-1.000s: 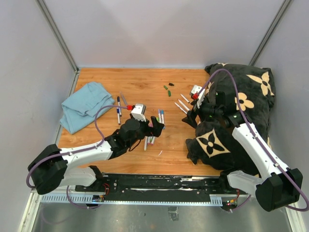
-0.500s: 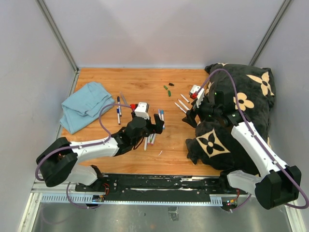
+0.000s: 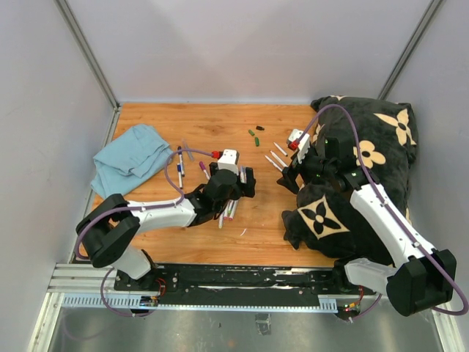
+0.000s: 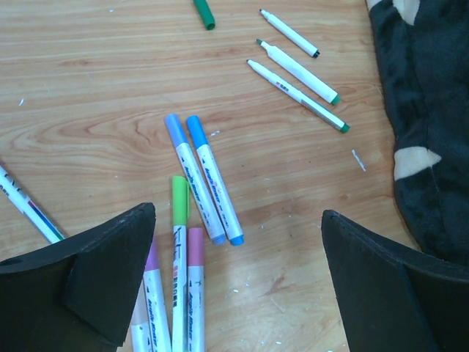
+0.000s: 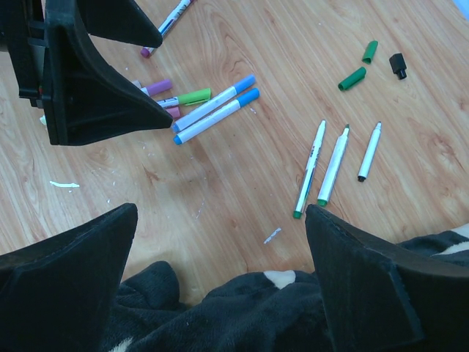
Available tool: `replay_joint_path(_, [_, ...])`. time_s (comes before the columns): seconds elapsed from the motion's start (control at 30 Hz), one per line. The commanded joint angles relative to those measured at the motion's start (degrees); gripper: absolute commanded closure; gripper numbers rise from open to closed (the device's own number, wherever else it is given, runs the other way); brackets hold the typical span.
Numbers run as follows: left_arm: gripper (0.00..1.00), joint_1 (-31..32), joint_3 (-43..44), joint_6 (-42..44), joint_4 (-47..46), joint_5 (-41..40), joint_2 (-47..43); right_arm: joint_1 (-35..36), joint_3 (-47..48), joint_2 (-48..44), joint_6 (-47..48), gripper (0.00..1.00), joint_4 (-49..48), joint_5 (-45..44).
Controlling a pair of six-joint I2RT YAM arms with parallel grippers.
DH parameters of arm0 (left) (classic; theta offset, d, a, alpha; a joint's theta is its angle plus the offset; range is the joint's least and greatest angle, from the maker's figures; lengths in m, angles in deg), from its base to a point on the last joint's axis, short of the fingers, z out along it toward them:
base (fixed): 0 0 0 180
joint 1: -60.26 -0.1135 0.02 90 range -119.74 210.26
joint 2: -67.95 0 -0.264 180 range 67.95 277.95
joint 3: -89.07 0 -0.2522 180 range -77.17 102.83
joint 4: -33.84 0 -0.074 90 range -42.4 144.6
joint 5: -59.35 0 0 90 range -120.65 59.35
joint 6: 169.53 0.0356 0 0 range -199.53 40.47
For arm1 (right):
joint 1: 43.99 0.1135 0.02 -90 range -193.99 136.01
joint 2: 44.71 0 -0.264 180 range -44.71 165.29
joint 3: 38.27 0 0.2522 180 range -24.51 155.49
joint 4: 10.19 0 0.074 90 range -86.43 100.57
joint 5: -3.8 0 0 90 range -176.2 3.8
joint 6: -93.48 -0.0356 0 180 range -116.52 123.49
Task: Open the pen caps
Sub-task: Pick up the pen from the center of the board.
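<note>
Wooden surface (image 3: 220, 125) inside a white-walled booth. Blue cloth (image 3: 128, 158) at upper left, black flower-print blanket (image 3: 396, 158) down the right side. Left pincer (image 4: 238, 214) is spread wide w/ nothing in it, hovering over a cluster of capped markers (image 4: 218, 189) near frame centre. In its wrist view the fitted pen caps (image 4: 179, 194) sit btwn the two fingers: two blue just above the gap; green, pink & purple at lower left, by the left-hand finger. Right pincer (image 5: 220, 209) is also spread & empty, at the blanket's edge. Three uncapped pens (image 5: 333, 167) lie just above its right-hand finger. Two loose green caps (image 5: 353, 78) and a black cap (image 5: 397, 64) lie further to the upper right, apart from both pincers.
</note>
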Motion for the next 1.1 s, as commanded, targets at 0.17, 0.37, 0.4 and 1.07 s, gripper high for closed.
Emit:
replay_joint_path(0.17, [0.01, -0.5, 3.2, 0.2, 3.3, -2.7, 2.3, -1.2, 1.9, 1.5, 0.9, 0.02, 0.9, -0.4])
replay_joint_path(0.37, [0.01, -1.1, 5.4, -0.3, 6.0, -3.3, 4.1, -1.2, 1.9, 2.1, 0.4, 0.02, 0.8, -0.5])
replay_joint_path(0.4, [0.01, -1.2, 5.5, -0.3, 6.1, -3.3, 4.1, -1.3, 1.8, 2.1, 0.4, 0.02, 0.8, -0.6])
replay_joint_path(1.07, [0.08, -2.9, 6.3, 1.3, 4.8, -0.7, 4.6, -1.3, 1.9, 2.4, 0.5, 0.02, 0.9, -0.9])
